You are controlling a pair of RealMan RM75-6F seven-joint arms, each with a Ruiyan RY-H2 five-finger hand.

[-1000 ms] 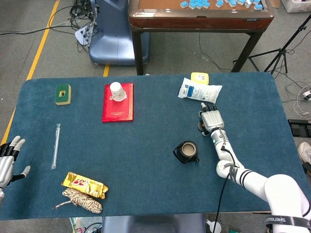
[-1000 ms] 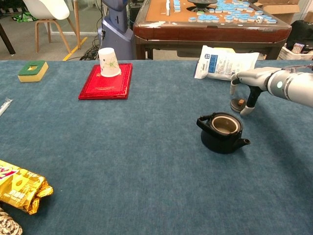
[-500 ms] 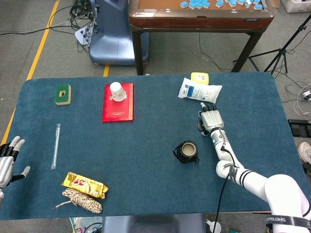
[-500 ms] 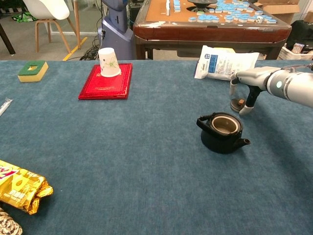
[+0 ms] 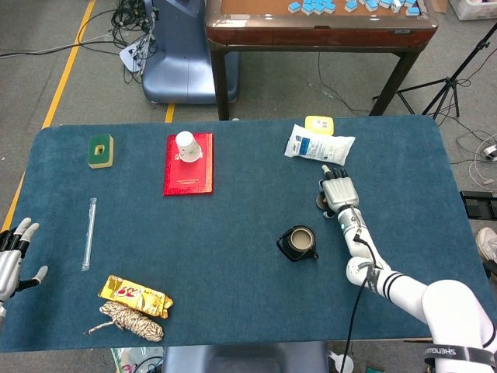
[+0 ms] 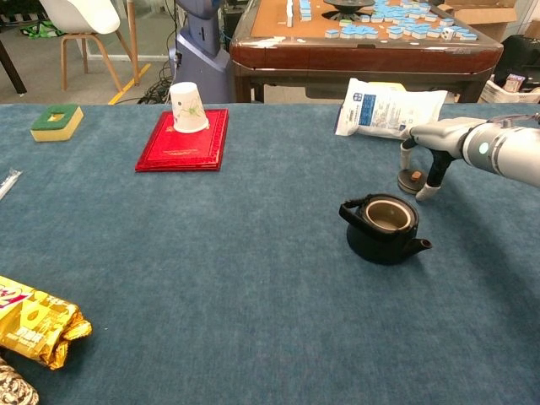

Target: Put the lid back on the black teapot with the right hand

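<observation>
Beside the lidless black teapot, right hand straddles the lid, fingers apart; no writing readable.

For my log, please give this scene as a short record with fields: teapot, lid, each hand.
teapot: black teapot upright on the table, open, no lid on it
lid: lid on the cloth behind the teapot, under the right hand
right hand: right hand over the lid, fingers down around it; grip unclear
left hand: left hand open at the table edge, holds nothing

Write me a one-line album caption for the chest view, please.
The right hand reaches down around the small lid lying on the blue table, just behind the open black teapot.
</observation>
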